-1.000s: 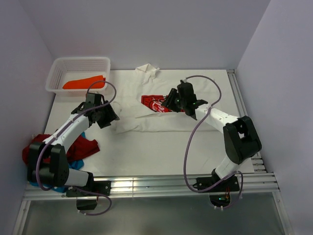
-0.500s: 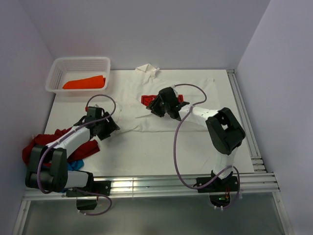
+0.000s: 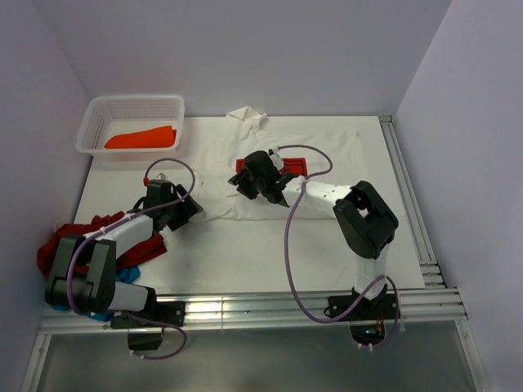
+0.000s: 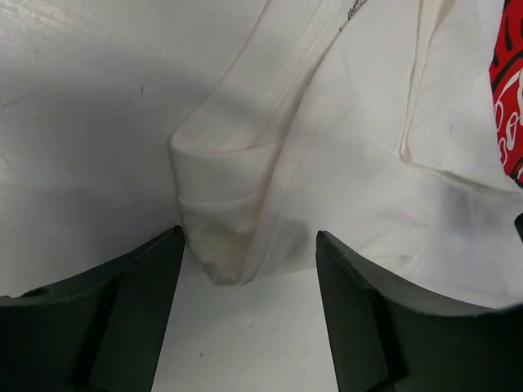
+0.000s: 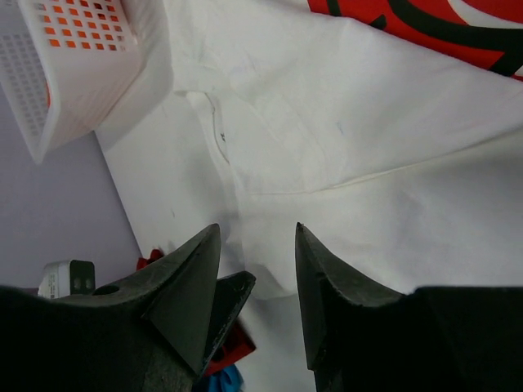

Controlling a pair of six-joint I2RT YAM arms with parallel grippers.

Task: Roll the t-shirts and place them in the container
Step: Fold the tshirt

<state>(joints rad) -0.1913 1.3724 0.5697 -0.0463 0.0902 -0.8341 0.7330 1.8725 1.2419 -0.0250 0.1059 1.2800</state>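
Observation:
The white t-shirt (image 3: 327, 155) with a red square print (image 3: 294, 167) lies spread across the middle of the table, folded along its near edge. My left gripper (image 3: 189, 208) is open on the table at the shirt's near left corner (image 4: 216, 245), which sits just beyond its fingertips. My right gripper (image 3: 243, 181) is open and empty, low over the shirt's left part beside the print (image 5: 458, 24). A red t-shirt (image 3: 65, 241) and a blue one (image 3: 122, 276) lie heaped at the left edge. An orange t-shirt (image 3: 140, 137) lies in the basket.
A white plastic mesh basket (image 3: 96, 110) stands at the back left corner; it also shows in the right wrist view (image 5: 82, 73). A metal rail (image 3: 404, 188) runs along the table's right edge. Purple-grey walls close in on three sides.
My right gripper has swung left across the shirt, from right of the print to its left. My left gripper has drawn back and lower toward the shirt's near left corner.

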